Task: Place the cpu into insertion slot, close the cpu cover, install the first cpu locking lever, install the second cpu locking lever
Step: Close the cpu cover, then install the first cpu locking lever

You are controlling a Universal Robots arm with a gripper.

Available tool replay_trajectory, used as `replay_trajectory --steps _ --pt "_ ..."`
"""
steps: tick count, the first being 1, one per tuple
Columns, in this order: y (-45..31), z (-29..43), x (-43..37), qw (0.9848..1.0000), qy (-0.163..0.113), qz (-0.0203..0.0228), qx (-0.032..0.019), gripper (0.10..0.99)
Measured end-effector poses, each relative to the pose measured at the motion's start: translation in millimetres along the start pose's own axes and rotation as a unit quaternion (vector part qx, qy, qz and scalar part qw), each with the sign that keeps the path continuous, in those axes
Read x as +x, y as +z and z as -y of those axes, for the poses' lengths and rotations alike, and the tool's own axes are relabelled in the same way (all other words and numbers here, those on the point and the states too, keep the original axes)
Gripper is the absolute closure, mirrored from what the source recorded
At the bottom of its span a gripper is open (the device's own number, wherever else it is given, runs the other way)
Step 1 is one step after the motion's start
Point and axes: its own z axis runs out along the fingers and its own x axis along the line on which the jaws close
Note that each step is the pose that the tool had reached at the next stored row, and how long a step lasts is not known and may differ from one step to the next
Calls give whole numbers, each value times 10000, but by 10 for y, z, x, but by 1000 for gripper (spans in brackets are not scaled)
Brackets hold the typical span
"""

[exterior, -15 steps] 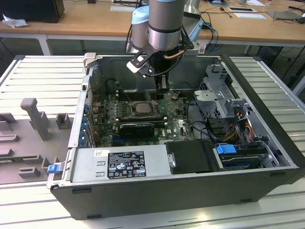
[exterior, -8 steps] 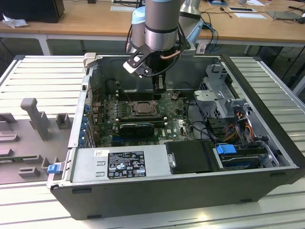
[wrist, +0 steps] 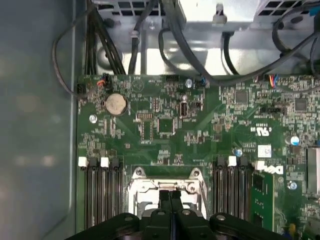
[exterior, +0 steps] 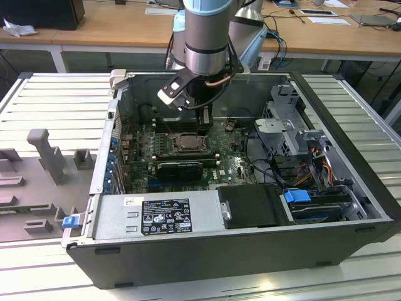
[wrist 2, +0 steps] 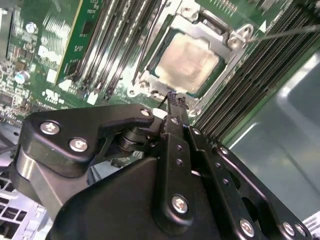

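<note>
The cpu (wrist 2: pixel 187 62) lies flat in the insertion slot (exterior: pixel 188 143), its pale silvery face up. The grey cpu cover (wrist 2: pixel 212 31) lies down around it as a frame; in the first wrist view its near edge (wrist: pixel 165 185) shows between the memory slots. A thin wire locking lever (wrist 2: pixel 285 31) runs out from one corner of the socket. My gripper (wrist 2: pixel 173 96) hangs just above the socket's edge, fingers (wrist: pixel 165 200) pressed together, shut with nothing seen between them. In the exterior view the gripper (exterior: pixel 203 125) sits right over the socket, inside the open computer case.
Long black memory slots (wrist 2: pixel 115 45) flank the socket on both sides. A black oblong card (exterior: pixel 180 168) lies in front of it, then the power supply (exterior: pixel 156 213). A drive cage (exterior: pixel 288 119) and cables (exterior: pixel 313 169) crowd the exterior view's right. The case walls (exterior: pixel 103 157) enclose everything.
</note>
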Motion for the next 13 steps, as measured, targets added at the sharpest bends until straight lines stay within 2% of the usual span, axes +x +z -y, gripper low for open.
replay_trajectory --steps 6,11,13 --pt "-6 167 0 10000 -10 -1 0 980" --pt "-10 248 0 10000 -11 -1 0 980" --pt "-12 257 0 10000 -11 0 1 980"
